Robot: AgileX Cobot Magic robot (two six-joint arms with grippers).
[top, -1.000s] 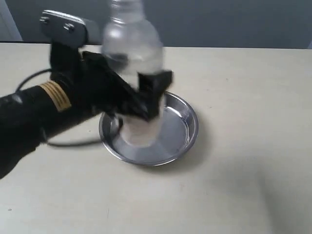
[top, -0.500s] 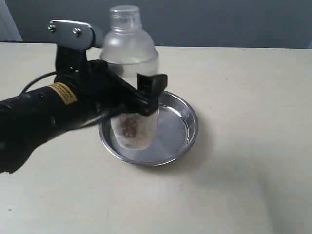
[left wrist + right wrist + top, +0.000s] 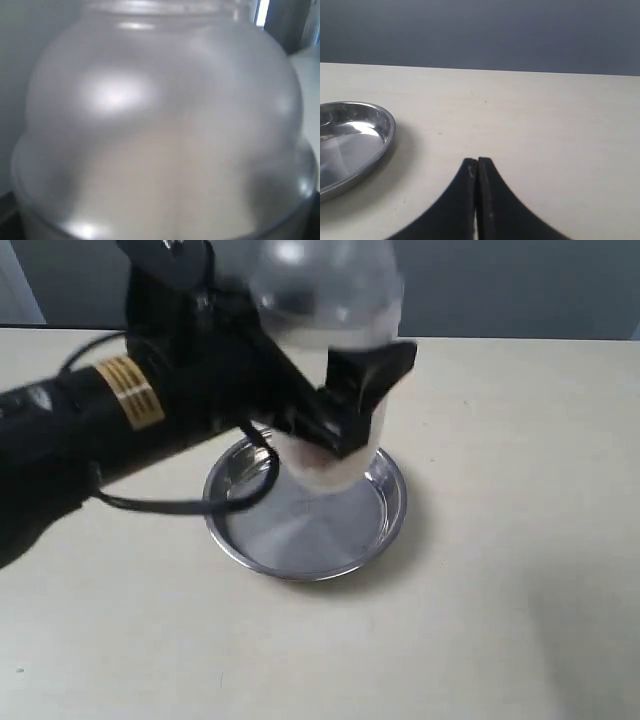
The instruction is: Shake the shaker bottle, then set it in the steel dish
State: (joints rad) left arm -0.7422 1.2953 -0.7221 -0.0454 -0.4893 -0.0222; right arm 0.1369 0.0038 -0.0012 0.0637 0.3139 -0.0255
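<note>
The shaker bottle (image 3: 330,310) hangs in the air above the steel dish (image 3: 305,530), blurred, its cap out of the frame's top. My left gripper (image 3: 330,410) is shut on the bottle's body, one black finger across its front. In the left wrist view the frosted dome of the shaker bottle (image 3: 160,125) fills the picture and hides the fingers. The steel dish (image 3: 350,145) also shows in the right wrist view, with nothing in it. My right gripper (image 3: 477,165) is shut on nothing, low over the bare table, to one side of the dish.
The beige table (image 3: 500,620) stretches on all sides of the dish. A black cable (image 3: 160,505) from the left arm loops down to the dish's left rim. A grey wall (image 3: 520,280) stands behind the table's far edge.
The left gripper has carried the bottle up and to the right; its base, which already hung over the dish, now hangs higher above it. The right gripper was shut earlier too and has not moved.
</note>
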